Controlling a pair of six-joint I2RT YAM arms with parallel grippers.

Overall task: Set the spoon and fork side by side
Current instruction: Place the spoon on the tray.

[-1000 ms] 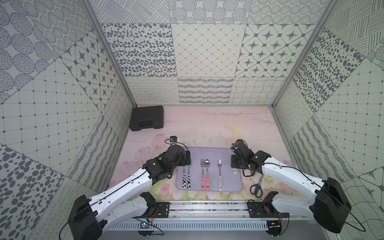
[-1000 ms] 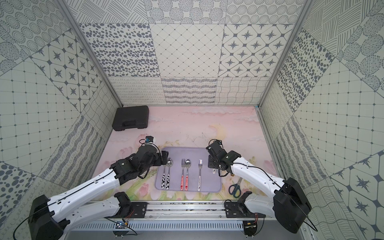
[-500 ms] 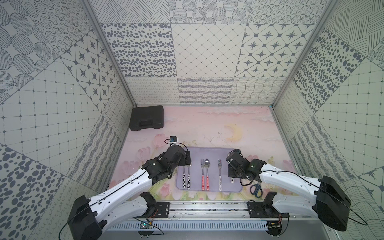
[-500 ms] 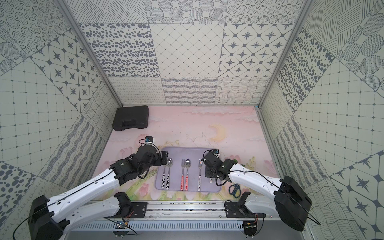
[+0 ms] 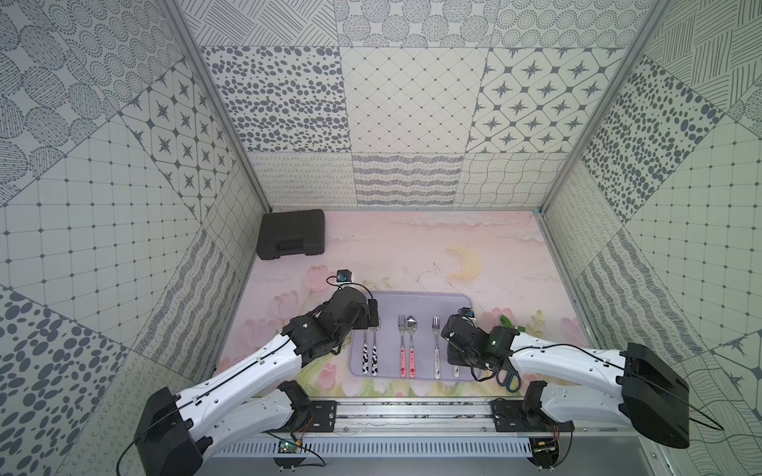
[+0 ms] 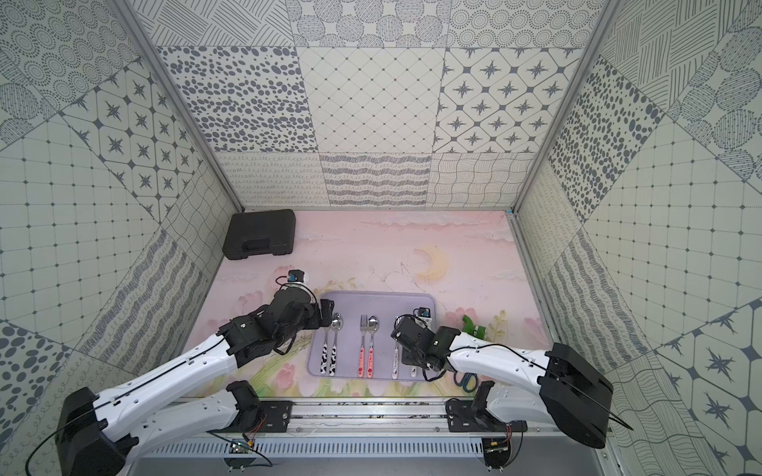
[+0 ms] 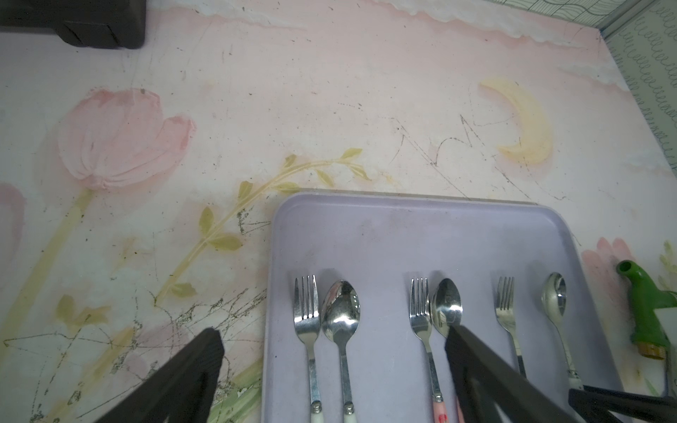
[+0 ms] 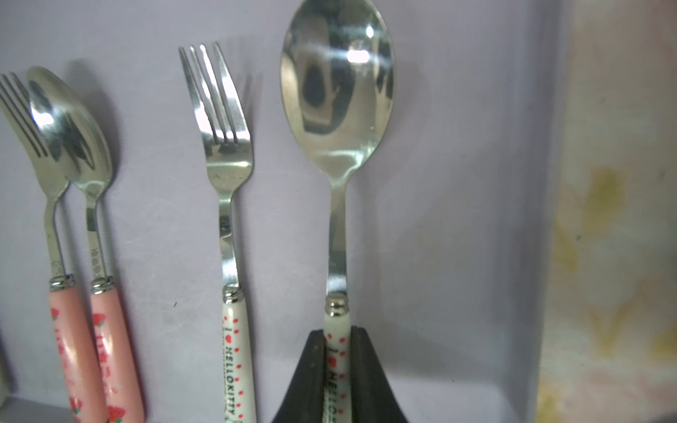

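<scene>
Spoon point(image 8: 337, 91) handle clamped tight between right pincer point(image 8: 335, 366) tips, parallel to and near fork point(image 8: 227, 154), over tray point(image 8: 458, 183). Left pincer point(image 7: 331, 337) wide open, empty.

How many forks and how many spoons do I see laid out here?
Forks: 3
Spoons: 3
Total: 6
</scene>
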